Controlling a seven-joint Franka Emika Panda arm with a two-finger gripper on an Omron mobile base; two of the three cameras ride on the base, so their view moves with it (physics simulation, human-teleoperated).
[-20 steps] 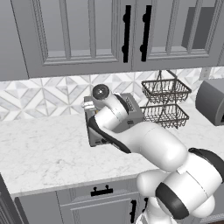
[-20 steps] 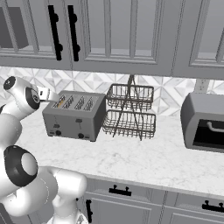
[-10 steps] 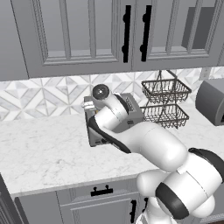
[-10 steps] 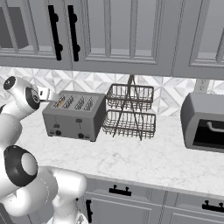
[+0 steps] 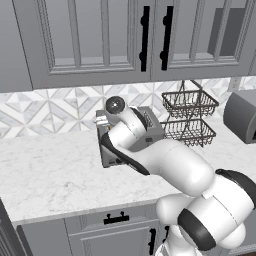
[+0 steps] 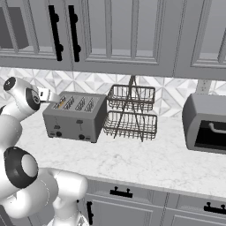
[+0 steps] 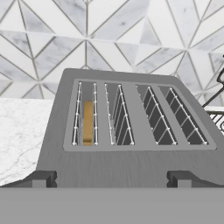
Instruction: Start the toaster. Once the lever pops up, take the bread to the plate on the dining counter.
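White marble worktop point(image 6: 145, 161) over grey drawer cabinets carries, L to R in right base view, the boxy grey metal four-slot toaster point(image 6: 76, 117), a two-tier black wire basket point(image 6: 131, 112) just beside it, and a larger grey toaster oven point(image 6: 206, 123) w/ dark door well apart to the R. White arm's two-finger gripper point(image 7: 111, 179) sits at the toaster's front top edge, fingers wide apart w/ nothing between them. Flat tan-brown bread slice point(image 7: 87, 122) stands sunk in the leftmost slot per hand view, top edge below the slot rim.
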